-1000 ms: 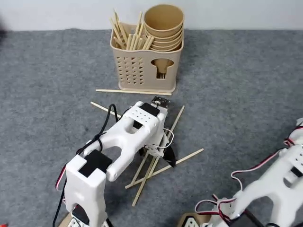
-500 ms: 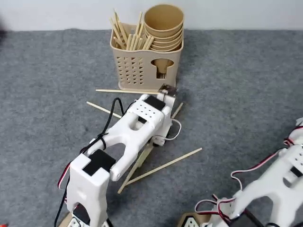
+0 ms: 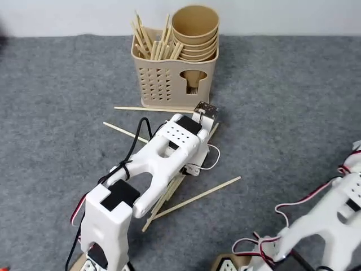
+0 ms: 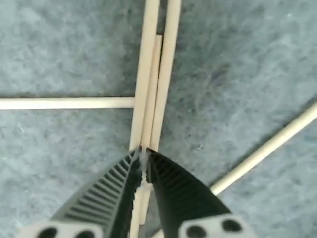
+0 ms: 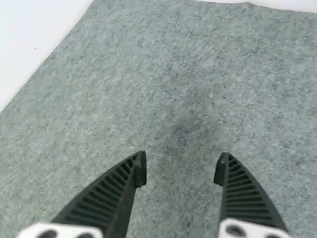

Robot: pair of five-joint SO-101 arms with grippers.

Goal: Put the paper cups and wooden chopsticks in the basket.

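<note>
the fingers (image 4: 174, 187) of the left gripper (image 4: 143, 156) are pressed together on a bundle of wooden chopsticks (image 4: 151, 84), three sticks lying side by side, gripped near the middle while the rest of their length lies along the grey surface (image 3: 293, 101). in the high view the left arm (image 3: 169, 148) hangs over this bundle in the middle of the surface, just in front of the basket (image 3: 166, 79), which stands near the far edge and holds a stack of paper cups (image 3: 195, 25) in one compartment and upright chopsticks (image 3: 151, 44) in the other. three loose chopsticks lie on the surface: one (image 3: 148, 109) along the basket's foot, one (image 3: 120, 130) just left of the arm, one (image 3: 198, 196) angled toward the near edge. the right gripper (image 5: 181, 167) sits by the near right corner, its fingers (image 5: 124, 191) spread apart over bare surface. the likely trouble is the bundle: pinched near the middle, the sticks could fan out or slide free on lifting, their long tails may drag the crossing loose sticks, and the chopstick compartment is crowded enough that a tilted entry could catch the rim or nudge the basket.
</note>
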